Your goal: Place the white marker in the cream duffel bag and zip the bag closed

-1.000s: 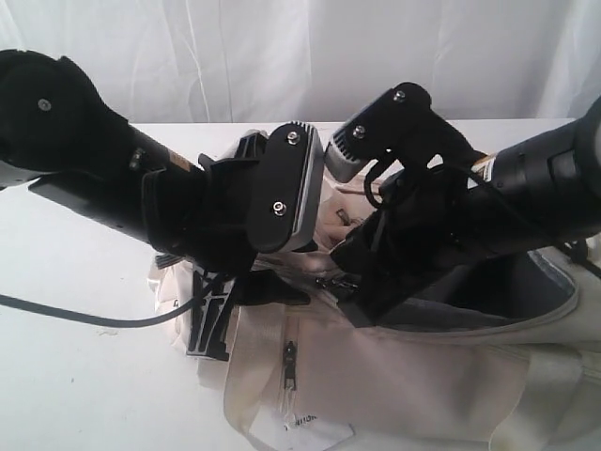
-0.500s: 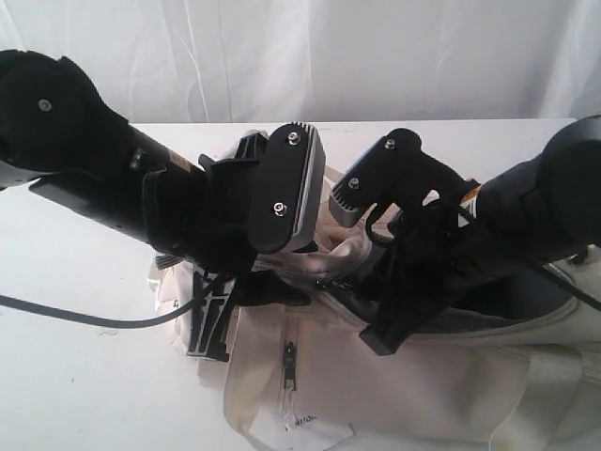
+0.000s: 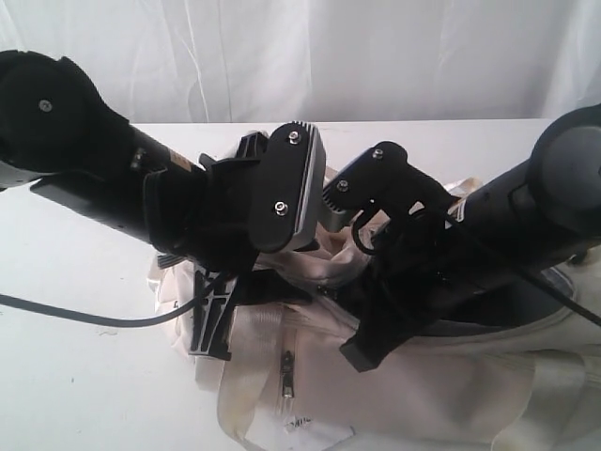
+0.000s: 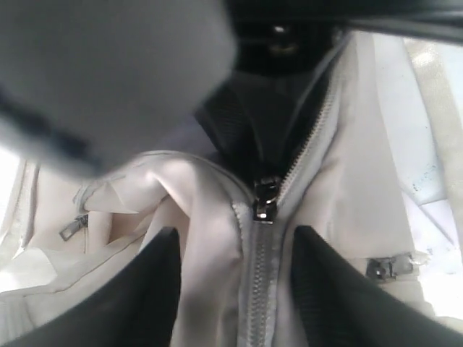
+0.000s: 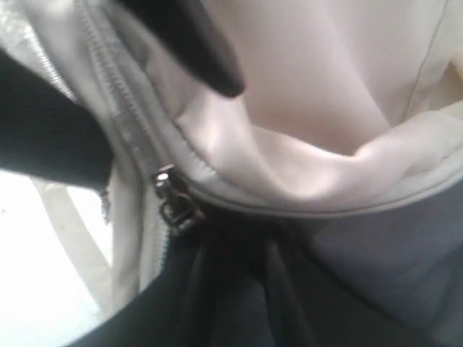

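Reaching over the cream duffel bag (image 3: 423, 385), both arms meet at its gaping mouth, the right gripper (image 3: 364, 349) nearer the opening. Left wrist view: the left gripper (image 4: 237, 238) is open, straddling the zipper (image 4: 253, 307) lengthwise, slider (image 4: 265, 202) just ahead. Right wrist view: slider beside one finger (image 5: 206, 54); grip unclear, and the white marker shows nowhere.

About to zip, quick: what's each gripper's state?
Left gripper: open, straddling the zipper.
Right gripper: cannot be told.

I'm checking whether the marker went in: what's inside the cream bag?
Dark grey lining shows through the open mouth of the bag. No marker is visible, but the right arm and folded fabric cover much of the inside.
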Action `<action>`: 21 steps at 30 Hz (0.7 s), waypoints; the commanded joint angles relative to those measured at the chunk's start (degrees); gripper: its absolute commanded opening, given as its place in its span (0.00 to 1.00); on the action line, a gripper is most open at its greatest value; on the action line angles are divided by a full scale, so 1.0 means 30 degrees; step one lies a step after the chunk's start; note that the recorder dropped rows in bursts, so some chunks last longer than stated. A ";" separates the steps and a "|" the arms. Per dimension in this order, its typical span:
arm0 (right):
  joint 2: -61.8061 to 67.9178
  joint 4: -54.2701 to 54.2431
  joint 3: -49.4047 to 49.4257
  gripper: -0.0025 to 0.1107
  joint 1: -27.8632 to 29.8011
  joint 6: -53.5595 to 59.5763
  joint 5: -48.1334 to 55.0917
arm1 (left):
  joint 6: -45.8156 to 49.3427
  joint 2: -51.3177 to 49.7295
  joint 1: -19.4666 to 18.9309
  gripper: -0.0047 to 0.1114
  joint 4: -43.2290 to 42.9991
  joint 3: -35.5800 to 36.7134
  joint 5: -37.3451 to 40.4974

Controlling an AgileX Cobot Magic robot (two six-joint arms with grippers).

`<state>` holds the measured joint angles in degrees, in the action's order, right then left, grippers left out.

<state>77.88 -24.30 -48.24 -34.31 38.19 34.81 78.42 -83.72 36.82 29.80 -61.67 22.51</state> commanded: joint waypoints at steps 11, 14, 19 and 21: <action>-0.0005 -0.4784 0.0103 0.36 0.0019 0.2701 0.0954 | -0.0171 0.0065 0.0024 0.49 0.0251 0.0115 -0.0473; 0.0307 -0.4916 0.0103 0.36 0.0019 0.2701 0.0923 | -0.0171 0.0065 0.0024 0.49 0.0251 0.0115 -0.0473; 0.0813 -0.5531 0.0103 0.30 0.0019 0.2736 0.0002 | -0.0171 0.0065 0.0024 0.49 0.0251 0.0115 -0.0442; 0.0841 -0.5776 0.0103 0.21 0.0019 0.2736 -0.0628 | -0.0171 0.0065 0.0024 0.49 0.0251 0.0115 -0.0314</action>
<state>80.24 -39.07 -48.12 -34.31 45.65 35.52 78.42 -83.72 36.82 29.16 -61.67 21.61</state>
